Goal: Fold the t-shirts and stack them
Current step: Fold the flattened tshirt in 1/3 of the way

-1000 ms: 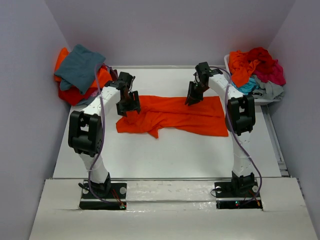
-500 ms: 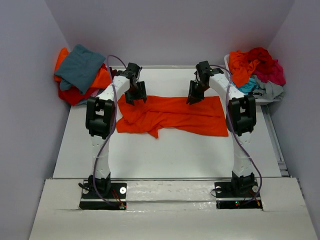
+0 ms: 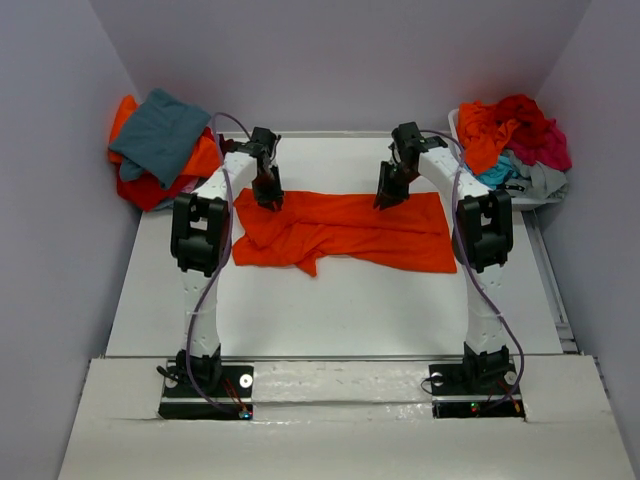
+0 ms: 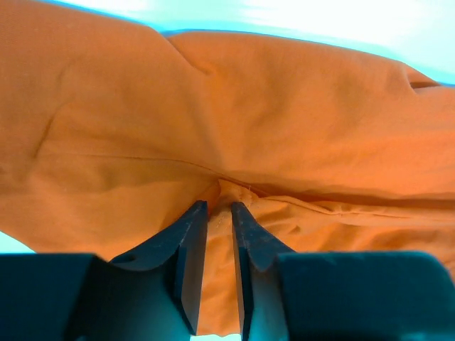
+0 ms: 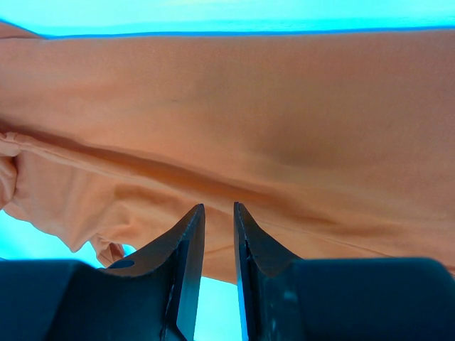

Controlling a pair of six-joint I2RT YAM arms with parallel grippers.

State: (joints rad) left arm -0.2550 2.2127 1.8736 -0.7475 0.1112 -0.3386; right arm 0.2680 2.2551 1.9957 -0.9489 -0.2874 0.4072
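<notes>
On white table (image 3: 330, 310), orange t-shirt (image 3: 350, 225)

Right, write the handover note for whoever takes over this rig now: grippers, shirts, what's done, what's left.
Left gripper: closed on a fold at the far left edge of the orange t-shirt.
Right gripper: part open above the shirt, right of middle.
The shirt lies spread but rumpled across the table, not yet folded.
Done: pile at far left, teal-grey on top.
Left: fold and stack this one, then the heap in the white bin at far right.
</notes>
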